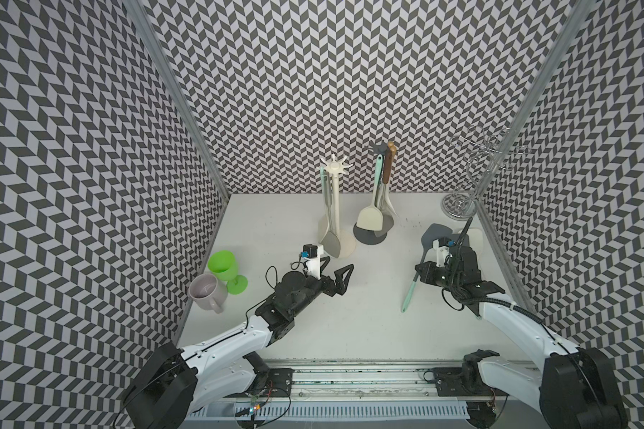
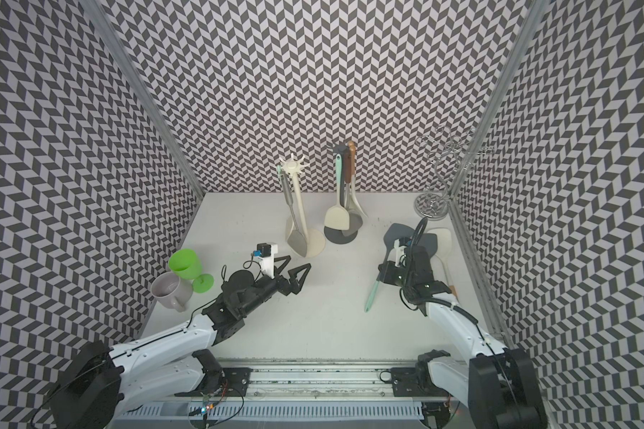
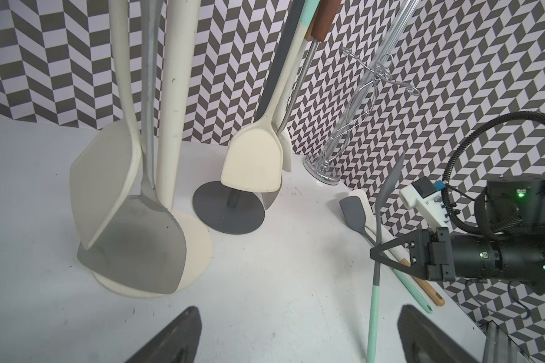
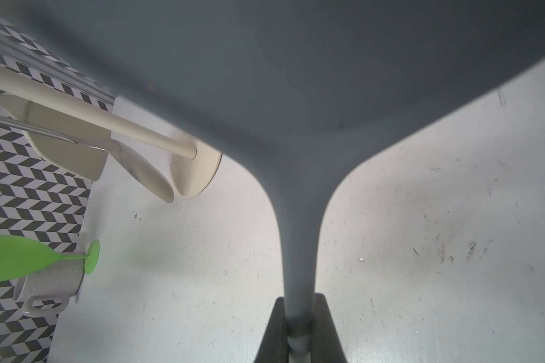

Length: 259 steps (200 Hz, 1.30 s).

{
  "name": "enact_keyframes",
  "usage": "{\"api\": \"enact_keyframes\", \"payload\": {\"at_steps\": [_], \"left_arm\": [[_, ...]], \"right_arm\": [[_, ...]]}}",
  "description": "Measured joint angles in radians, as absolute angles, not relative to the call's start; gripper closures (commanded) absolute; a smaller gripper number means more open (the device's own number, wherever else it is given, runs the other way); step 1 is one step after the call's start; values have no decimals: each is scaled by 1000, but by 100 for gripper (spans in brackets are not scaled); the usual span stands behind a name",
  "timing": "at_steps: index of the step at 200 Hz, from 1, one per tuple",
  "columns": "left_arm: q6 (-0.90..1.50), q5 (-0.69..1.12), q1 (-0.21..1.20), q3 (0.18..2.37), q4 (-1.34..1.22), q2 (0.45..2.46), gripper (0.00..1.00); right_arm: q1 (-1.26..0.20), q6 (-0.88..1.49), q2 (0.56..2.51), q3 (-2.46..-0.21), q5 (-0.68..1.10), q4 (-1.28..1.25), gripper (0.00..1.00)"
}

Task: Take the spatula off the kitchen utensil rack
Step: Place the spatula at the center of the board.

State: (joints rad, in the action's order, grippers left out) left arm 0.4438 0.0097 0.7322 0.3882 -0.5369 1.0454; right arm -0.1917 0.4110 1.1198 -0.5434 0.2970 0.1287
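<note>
My right gripper (image 1: pixel 421 269) is shut on the grey shaft of a spatula (image 1: pixel 435 233) with a grey blade and a mint handle. It is held right of both racks and apart from them, blade up. The right wrist view is filled by the spatula (image 4: pixel 296 78), its shaft pinched in my right gripper (image 4: pixel 299 314). The cream utensil rack (image 1: pixel 336 200) holds a steel turner. The grey utensil rack (image 1: pixel 367 236) holds a cream spatula and other utensils. My left gripper (image 1: pixel 337 265) stands open and empty just in front of the cream rack's base; the left wrist view shows its fingers (image 3: pixel 186 323) wide apart.
A green goblet (image 1: pixel 224 265) and a grey mug (image 1: pixel 207 293) stand by the left wall. A chrome wire stand (image 1: pixel 461 204) is at the back right corner. A grey spatula (image 3: pixel 353 213) and a cream one (image 3: pixel 359 196) lie on the table by the right wall.
</note>
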Motion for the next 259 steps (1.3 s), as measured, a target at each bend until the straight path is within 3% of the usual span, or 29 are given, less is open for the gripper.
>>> {"api": "enact_keyframes", "payload": {"at_steps": [67, 115, 175, 259], "left_arm": [[449, 8, 704, 384, -540, 1058, 1], [480, 59, 637, 388, -544, 1194, 1], [496, 83, 621, 387, -567, 1196, 1], [531, 81, 614, 339, -584, 1038, 1]], "right_arm": [[-207, 435, 1117, -458, 369, -29, 100], [-210, 436, 1144, -455, 429, -68, 100], [-213, 435, 1151, -455, 441, -74, 100], [-214, 365, 1154, -696, 244, 242, 100]]}}
